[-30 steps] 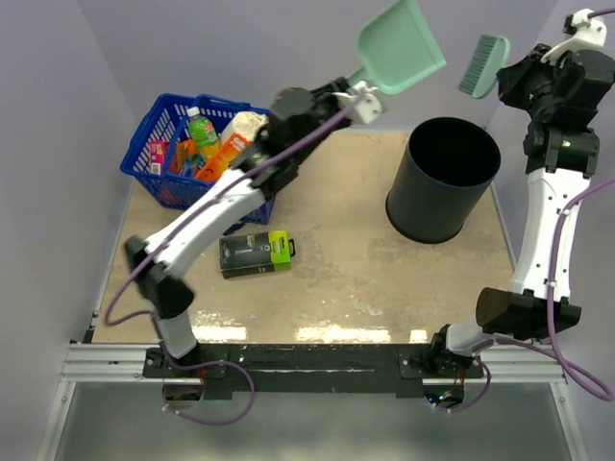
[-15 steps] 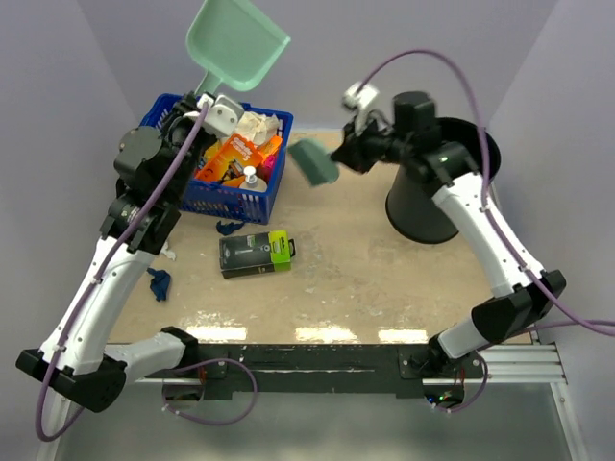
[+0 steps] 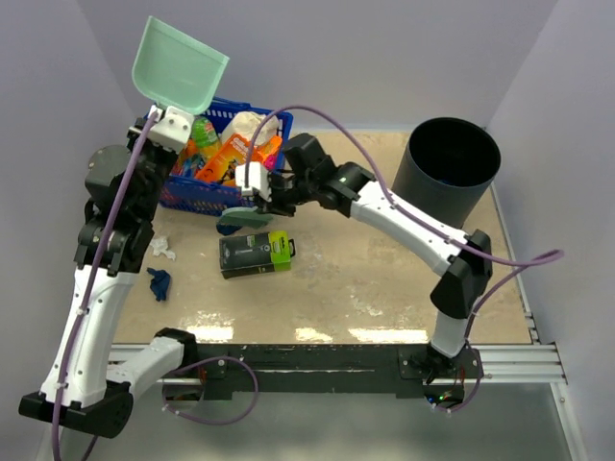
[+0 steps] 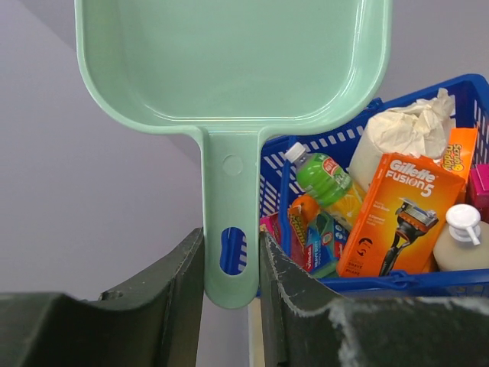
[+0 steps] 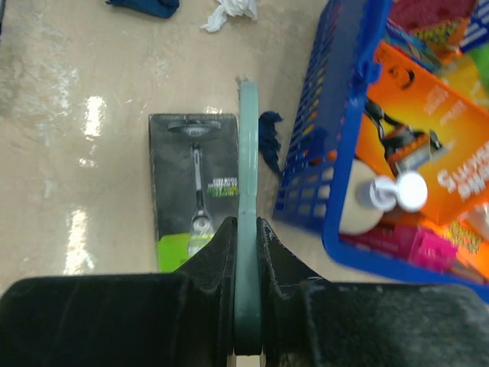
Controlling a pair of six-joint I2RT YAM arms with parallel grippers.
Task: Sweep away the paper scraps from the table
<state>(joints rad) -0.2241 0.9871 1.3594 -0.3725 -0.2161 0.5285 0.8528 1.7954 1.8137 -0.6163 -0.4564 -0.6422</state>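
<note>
My left gripper (image 3: 170,117) (image 4: 231,245) is shut on the handle of the teal dustpan (image 3: 178,67) (image 4: 229,61) and holds it high, above the left end of the blue basket. My right gripper (image 3: 253,203) (image 5: 246,229) is shut on the teal brush (image 3: 240,218) (image 5: 248,153), well above the table (image 3: 384,279). A dark blue scrap (image 5: 267,134) lies at the basket's foot. Another dark blue scrap (image 3: 159,283) (image 5: 145,6) and a whitish scrap (image 3: 161,248) (image 5: 233,11) lie at the table's left.
The blue basket (image 3: 184,199) (image 5: 336,145), full of groceries, stands at the back left. The green-and-black box (image 3: 255,253) (image 5: 195,183) lies in front of it. A black bin (image 3: 452,178) stands at the back right.
My left arm swung the dustpan further left. My right arm reached left and down from near the bin, bringing the brush lower, but still well above the table.
</note>
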